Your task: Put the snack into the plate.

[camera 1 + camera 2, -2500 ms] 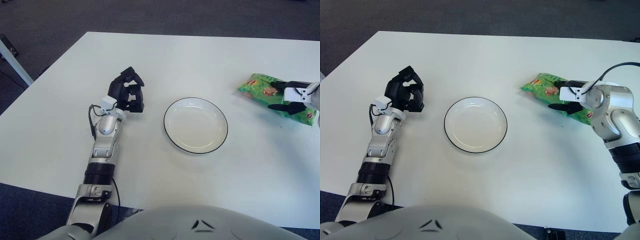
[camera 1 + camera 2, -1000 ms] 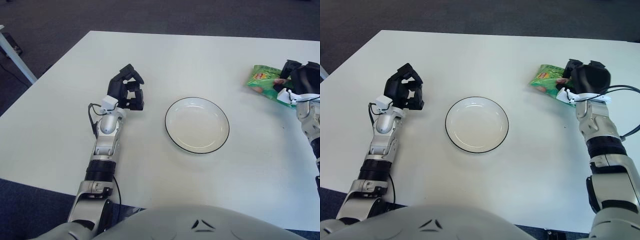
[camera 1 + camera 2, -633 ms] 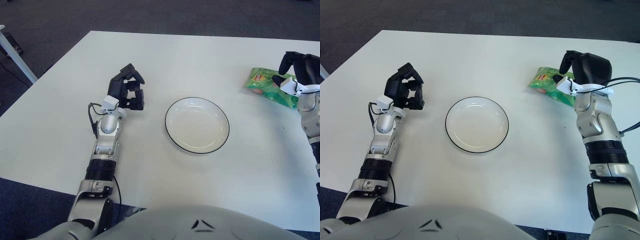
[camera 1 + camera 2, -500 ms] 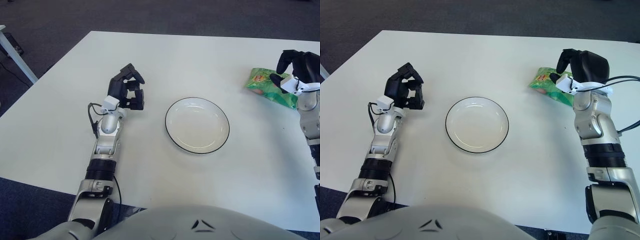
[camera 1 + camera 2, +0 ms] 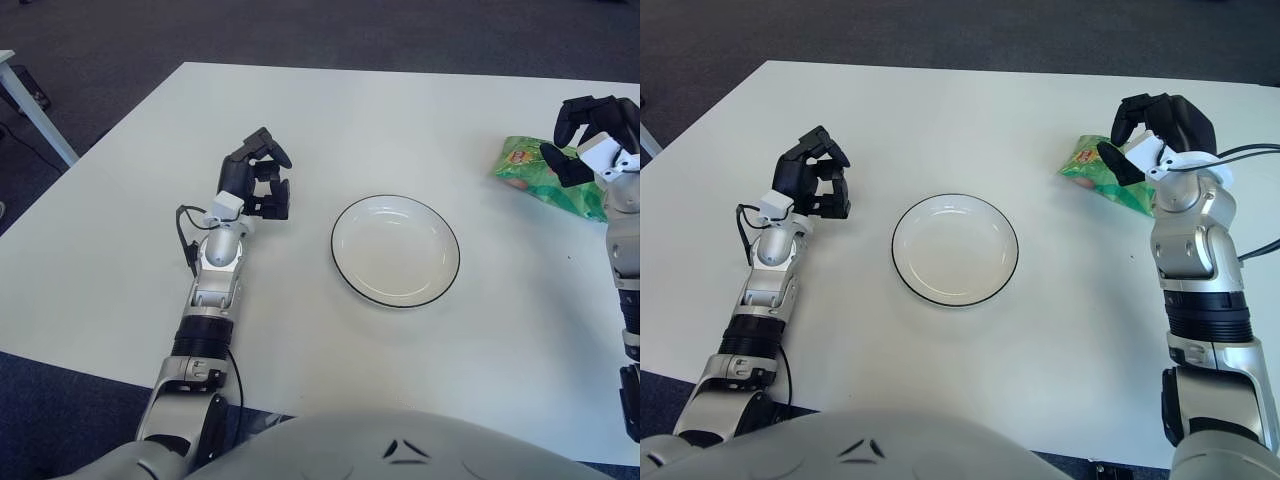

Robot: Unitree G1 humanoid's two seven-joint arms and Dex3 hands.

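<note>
The snack (image 5: pixel 1086 168) is a green bag lying flat on the white table at the right, well apart from the plate. The white plate (image 5: pixel 897 250) with a dark rim sits empty at the table's middle. My right hand (image 5: pixel 1122 140) hovers over the bag's right end, fingers spread in a claw with the thumb pointing down at the bag, holding nothing; the hand hides the bag's right part. It also shows in the left eye view (image 5: pixel 566 146). My left hand (image 5: pixel 816 178) rests curled and empty on the table left of the plate.
The white table (image 5: pixel 970 380) ends in a far edge at the top and a near edge just in front of my body. Dark carpet lies beyond it. A white table leg (image 5: pixel 30 90) stands at the far left.
My right hand has lifted and turned from lying low on the bag to a claw above its right end. The bag has stayed put over the last half second. The left hand has barely moved.
</note>
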